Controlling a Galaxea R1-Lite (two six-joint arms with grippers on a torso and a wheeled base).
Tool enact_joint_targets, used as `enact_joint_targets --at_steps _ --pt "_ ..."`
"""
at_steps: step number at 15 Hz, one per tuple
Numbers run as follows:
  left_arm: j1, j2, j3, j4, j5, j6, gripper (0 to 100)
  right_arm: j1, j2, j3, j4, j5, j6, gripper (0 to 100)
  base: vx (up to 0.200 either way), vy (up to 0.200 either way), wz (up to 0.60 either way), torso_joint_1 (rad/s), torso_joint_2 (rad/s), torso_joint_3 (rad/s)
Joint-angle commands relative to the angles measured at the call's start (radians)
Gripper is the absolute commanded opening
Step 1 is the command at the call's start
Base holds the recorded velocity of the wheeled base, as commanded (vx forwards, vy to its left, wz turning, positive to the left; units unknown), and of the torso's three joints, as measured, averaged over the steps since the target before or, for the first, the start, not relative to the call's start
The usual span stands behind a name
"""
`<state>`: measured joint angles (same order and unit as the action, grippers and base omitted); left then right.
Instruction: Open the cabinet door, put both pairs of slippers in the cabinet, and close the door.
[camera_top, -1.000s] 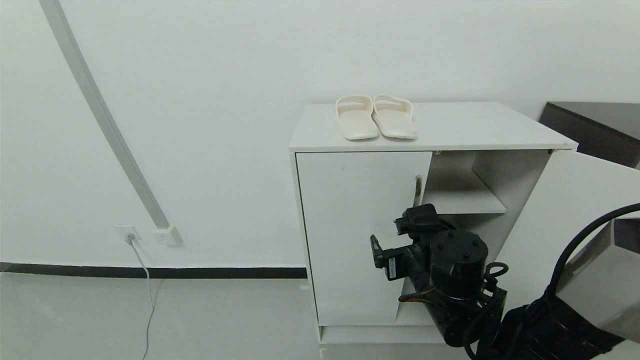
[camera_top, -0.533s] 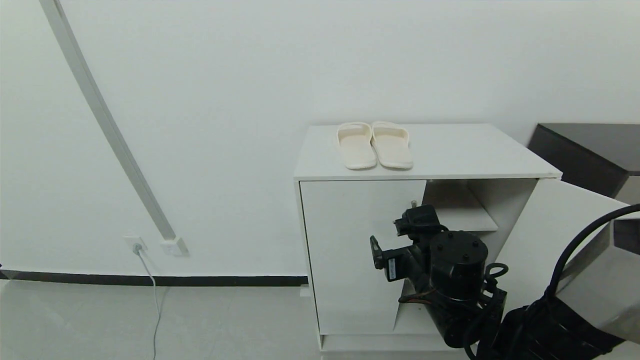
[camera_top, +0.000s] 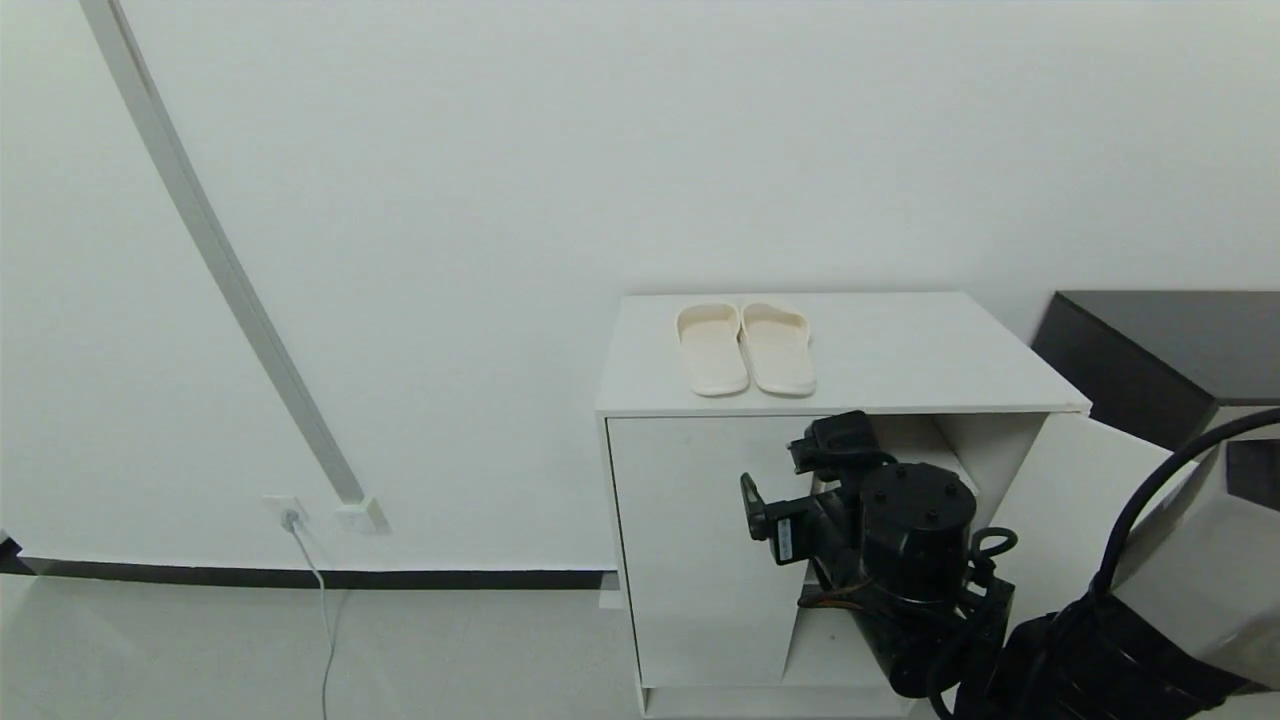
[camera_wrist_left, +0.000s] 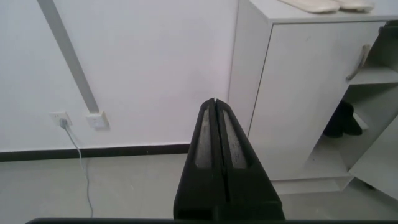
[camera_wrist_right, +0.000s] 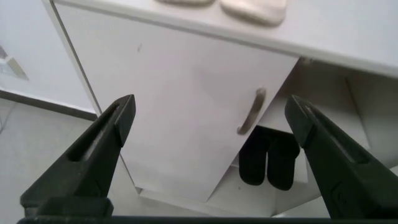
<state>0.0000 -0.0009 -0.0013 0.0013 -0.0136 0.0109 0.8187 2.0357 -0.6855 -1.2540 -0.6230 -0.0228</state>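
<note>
Cabinet (camera_top: 900, 370): white flat-panel box, matte, square edges, smooth slab top. It has 2 doors. Left door (camera_top: 690, 540) is shut, with a slim curved bar handle (camera_wrist_right: 250, 111) on its inner edge. Right door (camera_top: 1070, 500) is swung open toward the robot's right. 2 shelves split the open side.

Cream slippers (camera_top: 745, 347): 1 pair of open-toe slides with smooth moulded soles and wide straps. They lie flat, side by side and touching, on the cabinet top, left of centre and spanning most of its depth.

Black slippers (camera_wrist_right: 268, 158): 1 pair, matte and dark, side by side on the lower shelf, behind the edge of the shut door. Detail is too dark to read.

Left gripper (camera_wrist_left: 215, 106): 2 long black fingers with grey pad faces, pressed flat together with only a seam between them. It holds nothing, touches nothing, and sits well off the cabinet's left side above the floor.

Right gripper (camera_wrist_right: 210, 102): 2 black wedge fingers spread wide, with nothing between them. It sits in front of the shut door and handle, apart from both.

Surroundings: plain white wall, grey cable trunking (camera_top: 215, 250) running diagonally down to a socket (camera_top: 290, 515) with a cable, black skirting band, glossy pale floor, dark block of furniture (camera_top: 1150, 350) to the right of the cabinet.
</note>
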Motion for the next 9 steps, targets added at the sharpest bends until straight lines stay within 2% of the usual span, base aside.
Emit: enact_joint_targets --at_steps 1,9 --pt "0.0 0.001 0.0 0.0 0.0 0.0 0 0.0 0.003 0.0 -0.001 0.0 0.0 100 0.0 0.0 0.0 0.261 -0.62 -0.344" --pt "0.0 0.001 0.0 0.0 0.0 0.0 0 0.0 0.004 0.003 -0.001 0.0 0.001 100 0.0 0.0 0.0 0.193 -0.42 -0.234"
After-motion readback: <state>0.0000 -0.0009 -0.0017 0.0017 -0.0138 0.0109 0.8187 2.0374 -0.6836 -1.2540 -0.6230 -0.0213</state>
